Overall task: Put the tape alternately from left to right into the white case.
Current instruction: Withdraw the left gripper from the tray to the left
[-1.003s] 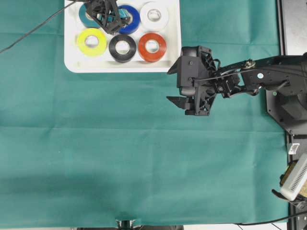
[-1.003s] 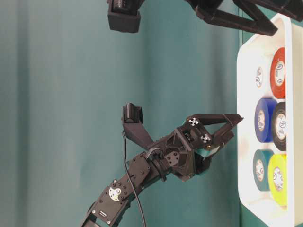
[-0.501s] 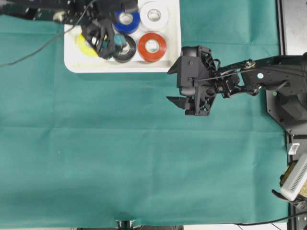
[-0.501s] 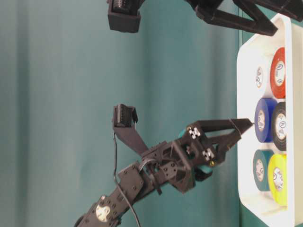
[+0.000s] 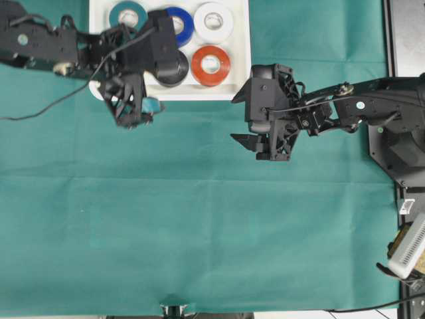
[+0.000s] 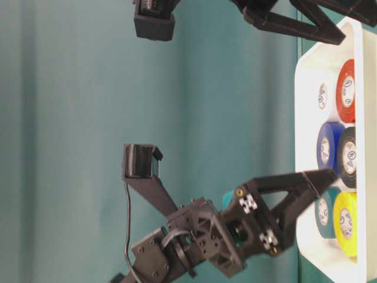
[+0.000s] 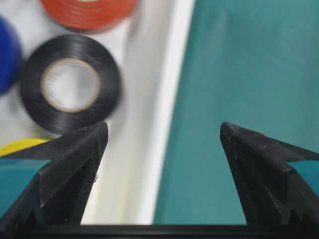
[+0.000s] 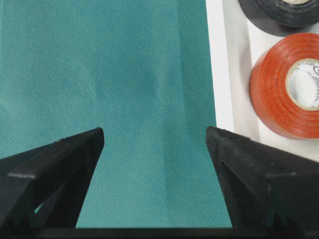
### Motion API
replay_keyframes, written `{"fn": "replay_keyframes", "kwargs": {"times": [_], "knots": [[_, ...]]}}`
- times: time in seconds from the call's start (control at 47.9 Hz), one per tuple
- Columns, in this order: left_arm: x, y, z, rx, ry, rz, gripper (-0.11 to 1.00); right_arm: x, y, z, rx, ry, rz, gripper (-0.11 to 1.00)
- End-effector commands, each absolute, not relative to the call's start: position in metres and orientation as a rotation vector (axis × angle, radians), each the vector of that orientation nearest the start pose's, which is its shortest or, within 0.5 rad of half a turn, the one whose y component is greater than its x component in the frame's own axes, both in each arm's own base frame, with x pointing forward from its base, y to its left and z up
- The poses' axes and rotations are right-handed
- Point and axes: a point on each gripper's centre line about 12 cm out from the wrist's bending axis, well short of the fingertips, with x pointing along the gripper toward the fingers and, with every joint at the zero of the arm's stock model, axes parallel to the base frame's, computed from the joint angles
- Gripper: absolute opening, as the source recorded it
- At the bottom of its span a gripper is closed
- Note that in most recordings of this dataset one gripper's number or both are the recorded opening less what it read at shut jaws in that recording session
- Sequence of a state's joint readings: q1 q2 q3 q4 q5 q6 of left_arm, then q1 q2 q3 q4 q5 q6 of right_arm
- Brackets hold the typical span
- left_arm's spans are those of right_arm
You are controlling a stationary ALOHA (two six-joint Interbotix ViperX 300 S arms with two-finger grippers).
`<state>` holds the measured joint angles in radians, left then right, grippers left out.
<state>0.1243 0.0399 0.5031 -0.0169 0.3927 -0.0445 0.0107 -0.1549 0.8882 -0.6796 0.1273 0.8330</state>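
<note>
The white case (image 5: 239,90) lies at the top of the overhead view. In it lie the teal (image 5: 128,13), blue (image 5: 182,23), white (image 5: 213,22), red-orange (image 5: 210,65) and black (image 5: 176,68) tape rolls. The yellow roll (image 6: 346,223) is hidden under my left arm from overhead. My left gripper (image 5: 129,101) hangs open and empty over the case's front rim (image 7: 159,124), one finger above the black roll (image 7: 70,84), the other above cloth. My right gripper (image 5: 260,147) is open and empty over cloth, right of the case (image 8: 219,64) and the red-orange roll (image 8: 284,94).
Green cloth (image 5: 199,232) covers the table below the case. A black cable (image 5: 40,109) trails from the left arm. The right arm's base (image 5: 398,139) and a pale device (image 5: 408,246) stand at the right edge.
My left gripper has swung from above the teal and blue rolls at the case's back to its front rim, staying open. The right arm has not moved.
</note>
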Motion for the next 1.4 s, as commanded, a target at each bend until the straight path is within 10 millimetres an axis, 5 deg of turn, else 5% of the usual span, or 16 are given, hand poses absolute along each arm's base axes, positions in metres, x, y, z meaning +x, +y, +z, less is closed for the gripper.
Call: {"fn": "replay_keyframes", "kwargs": {"times": [0.0,0.418,1.378], "knots": [[0.395,0.039,0.191,-0.110,0.886,0.116,0.96,0.318,-0.005,0.155,0.112,0.788,-0.122,0.86],[0.381,0.010,0.180,-0.079,0.916,0.049,0.96,0.317,-0.005,0.154,0.112,0.793,-0.122,0.86],[0.367,0.009,0.187,-0.077,0.883,0.047,0.96,0.306,-0.006,0.169,0.114,0.747,-0.123,0.86]]}}
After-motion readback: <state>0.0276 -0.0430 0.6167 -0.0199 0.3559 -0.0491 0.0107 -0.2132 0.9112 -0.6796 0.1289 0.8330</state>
